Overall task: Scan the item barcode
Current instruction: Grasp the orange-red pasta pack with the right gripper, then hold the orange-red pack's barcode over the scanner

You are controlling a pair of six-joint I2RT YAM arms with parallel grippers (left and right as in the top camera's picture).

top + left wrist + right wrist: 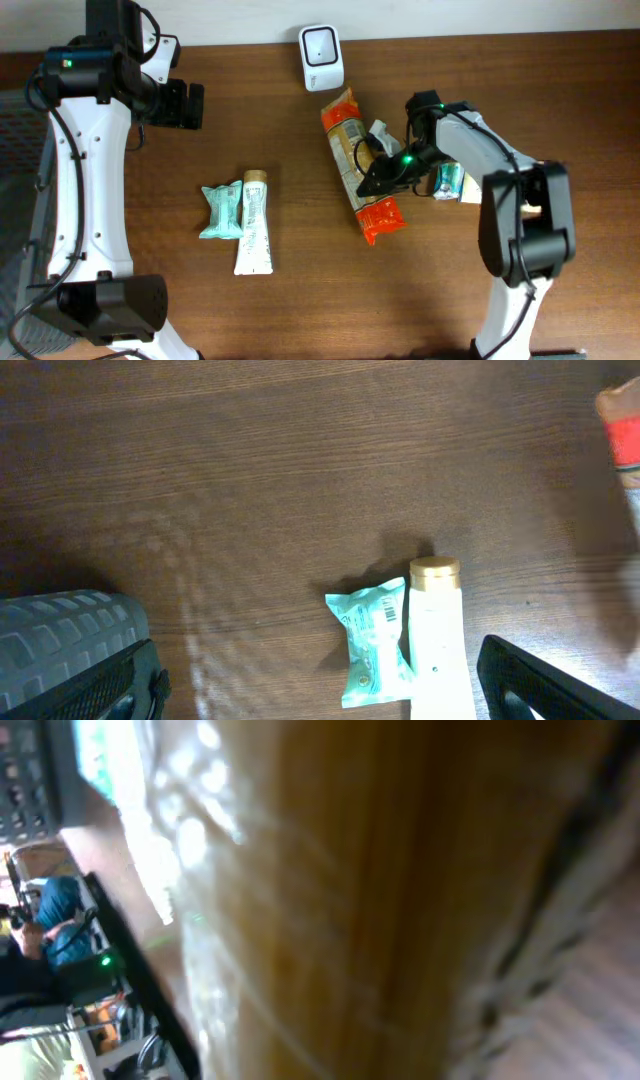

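Overhead: right gripper (376, 180) is holding the orange-ended pasta packet (347, 140), up off the bench (300, 300) below the white scanner (321, 57). It's clenched. Left gripper (195, 105) hangs released.

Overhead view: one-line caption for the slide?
Right gripper at the orange packet near the white scanner; left gripper open, clear of the teal pouch and tube.

Against my right fingers (378, 182), the noodle packet (346, 140) looks glossy crinkled plastic; below my left fingers (70, 650), matt wood-grain table (250, 480).
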